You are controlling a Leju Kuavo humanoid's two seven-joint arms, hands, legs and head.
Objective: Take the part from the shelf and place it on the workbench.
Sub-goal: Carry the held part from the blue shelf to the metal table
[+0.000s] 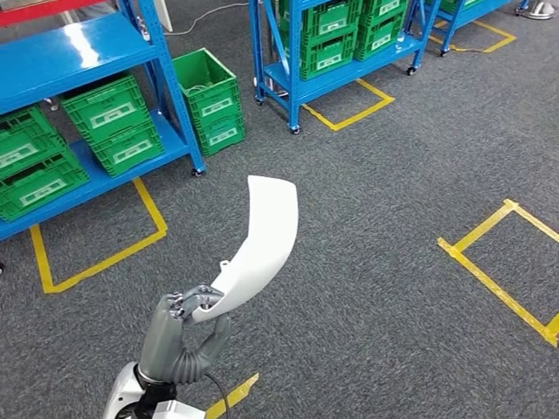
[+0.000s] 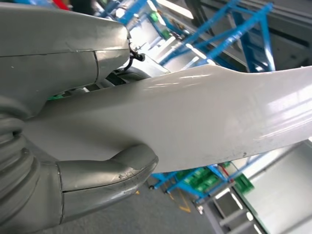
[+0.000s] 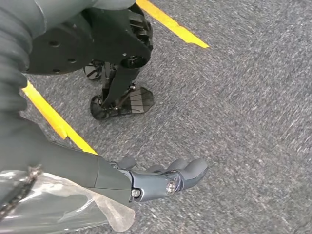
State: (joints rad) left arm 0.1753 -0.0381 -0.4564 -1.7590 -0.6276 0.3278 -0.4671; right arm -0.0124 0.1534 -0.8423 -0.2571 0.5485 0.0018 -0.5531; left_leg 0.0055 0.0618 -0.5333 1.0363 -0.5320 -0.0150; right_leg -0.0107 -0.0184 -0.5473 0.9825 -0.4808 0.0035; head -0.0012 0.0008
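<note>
Pick looks done: the left robot hand [image 1: 181,336] grips the curved, glossy white plastic part [image 1: 262,240] at its narrow lower end, held up over grey carpet, well clear of the blue steel shelf [image 1: 99,188] with green crates. No bench in sight, so carry and placement remain. Part is smooth, blade-like, widening toward the top. Right robot hand [image 3: 162,180] hangs empty, fingers extended together.

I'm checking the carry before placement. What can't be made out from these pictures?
- The white part: in the left wrist view its far end is cut off by the picture edge.
- Left robot hand: its contact under the part is hidden by the part and thumb.
- Crate labels: too small to read.
- Right robot hand: palm faces away.
</note>
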